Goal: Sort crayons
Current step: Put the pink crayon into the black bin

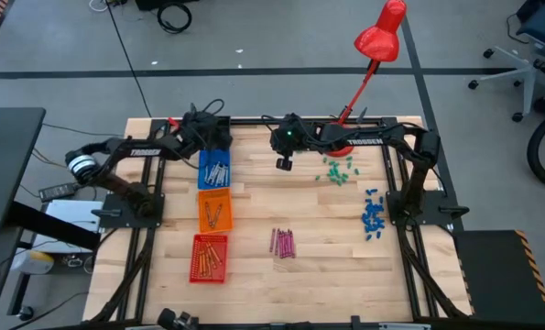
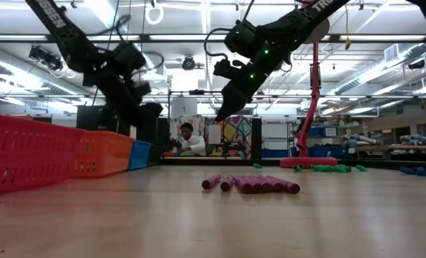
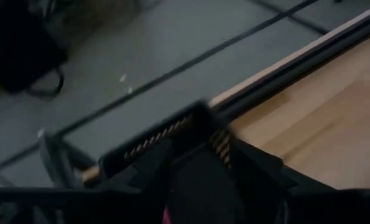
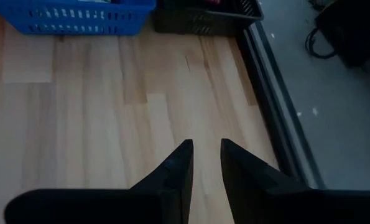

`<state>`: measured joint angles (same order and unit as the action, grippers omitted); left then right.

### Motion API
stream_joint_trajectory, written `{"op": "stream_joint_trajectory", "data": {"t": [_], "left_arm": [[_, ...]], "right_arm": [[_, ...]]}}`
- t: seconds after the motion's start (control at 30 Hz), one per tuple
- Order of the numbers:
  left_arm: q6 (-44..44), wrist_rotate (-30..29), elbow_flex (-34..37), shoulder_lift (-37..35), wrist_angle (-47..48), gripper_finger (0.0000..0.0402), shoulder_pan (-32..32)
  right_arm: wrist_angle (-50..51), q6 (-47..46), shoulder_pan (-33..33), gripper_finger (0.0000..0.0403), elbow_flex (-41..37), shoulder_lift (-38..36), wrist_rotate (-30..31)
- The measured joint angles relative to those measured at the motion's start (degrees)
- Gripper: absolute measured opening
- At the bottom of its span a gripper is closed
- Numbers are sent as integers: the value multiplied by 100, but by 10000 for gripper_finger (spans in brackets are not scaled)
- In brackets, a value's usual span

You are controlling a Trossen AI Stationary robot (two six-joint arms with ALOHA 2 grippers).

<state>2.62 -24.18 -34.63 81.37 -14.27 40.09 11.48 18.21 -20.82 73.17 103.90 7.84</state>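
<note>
Over the black basket point(image 1: 205, 128) at the table's far edge, the left gripper point(image 1: 201, 126) spreads, apparently releasing. The right gripper point(image 1: 283, 163) hovers, slightly parted, empty. Pink crayons point(image 1: 283, 243) await mid-table.

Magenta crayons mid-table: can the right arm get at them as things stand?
Probably yes. The right pincer hangs empty above bare wood, and nothing lies between it and the magenta crayons; the left pincer is over by the black bin.
</note>
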Motion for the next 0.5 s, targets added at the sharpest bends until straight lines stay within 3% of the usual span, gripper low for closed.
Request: {"op": "stream_joint_trajectory", "data": {"t": [0.27,0.5], "left_arm": [[-289,25,0,-788,409,173,-892],[-355,85,2,-824,936,173,-2017]], "right_arm": [[567,-1198,63,86,2,-2,245],[1073,-2066,364,93,2,-4,248]]}}
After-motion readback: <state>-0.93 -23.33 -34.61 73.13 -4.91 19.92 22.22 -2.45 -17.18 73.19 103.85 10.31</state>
